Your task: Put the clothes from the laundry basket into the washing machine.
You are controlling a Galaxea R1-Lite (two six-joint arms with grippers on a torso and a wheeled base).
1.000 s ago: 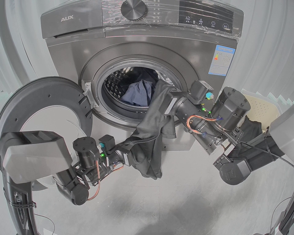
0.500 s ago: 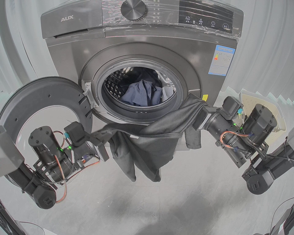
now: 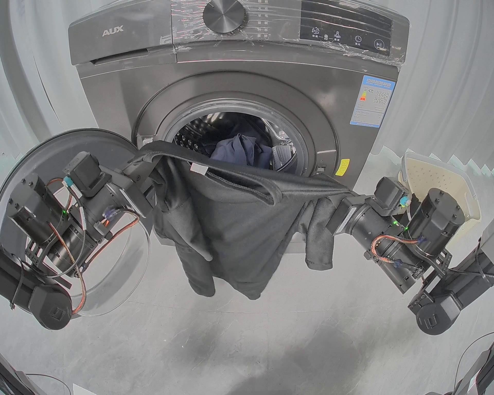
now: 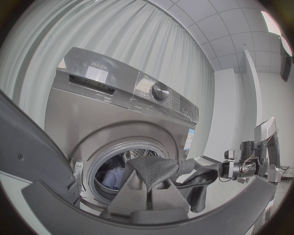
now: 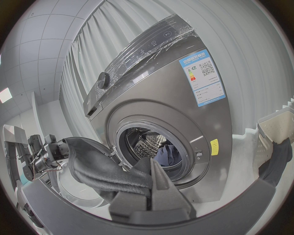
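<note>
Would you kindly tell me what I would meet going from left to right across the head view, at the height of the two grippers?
left gripper → black garment, held stretched between both grippers in front of the washer opening → right gripper → laundry basket

Silver brand lettering [image 3: 112, 31] at upper left corner of washing machine [image 3: 113, 97] front. Blue energy label [image 3: 372, 101] with QR code near upper right edge. Small yellow sticker [image 3: 343, 167] below it. White icons [image 3: 357, 39] on control panel [image 3: 329, 20], too small to read.
</note>
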